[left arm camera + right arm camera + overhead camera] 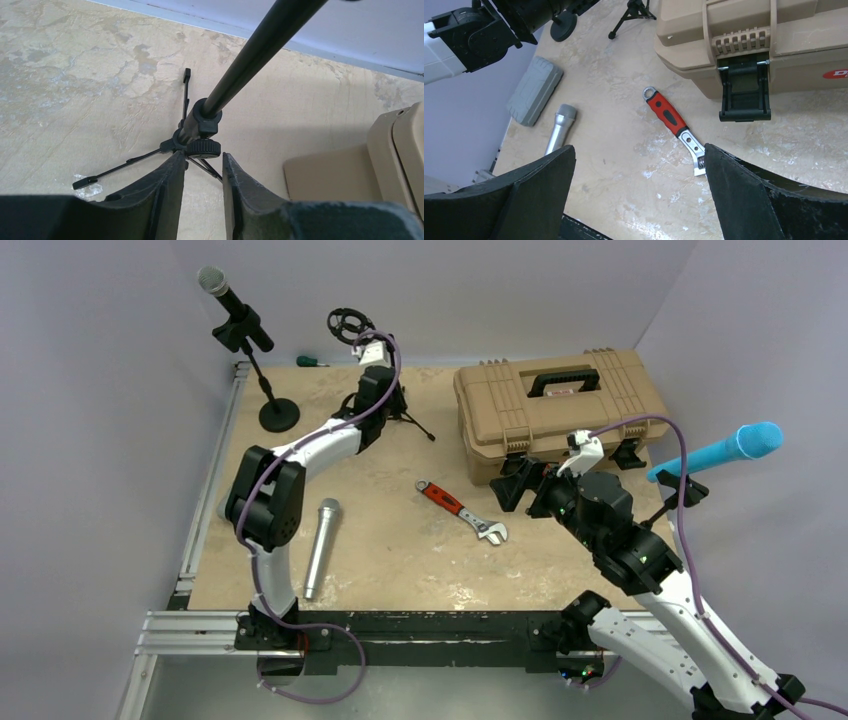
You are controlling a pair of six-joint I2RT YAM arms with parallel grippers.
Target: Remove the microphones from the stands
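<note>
1 sand-coloured desk (400, 560) carries all items.

1 tan toolbox (560, 410) sits at the far right of the desk, lid down, with the front latch hanging.

2 arms are in view. The left end effector (202, 159) is raised above the desk at the pole of the tripod stand (250, 55), above its legs, far centre. Its jaws are nearly together with a narrow gap. The stand's hub and knob lie just beyond the tips, and no grip on anything is visible. The right end effector (639, 150) is released, jaws wide apart with nothing between them, raised above the desk in front of the toolbox.

3 stands are noted. The tripod stand carries a ring mount (350, 323) at its top. The round-base stand (279, 415) is in the far left corner. A clip (685, 488) is beyond the desk's right edge.

3 microphones are noted. The black microphone (232, 302), with a silver head, sits tilted in the round-base stand. The blue microphone (715, 452) rests in the clip at right. The silver microphone (322, 545) lies flat on the desk near the left arm, apart from every stand.

1 grey case (535, 90) lies just beside the silver microphone.

1 red-handled wrench (460, 510) lies mid-desk.

1 green screwdriver (310, 361) lies at the far edge.
</note>
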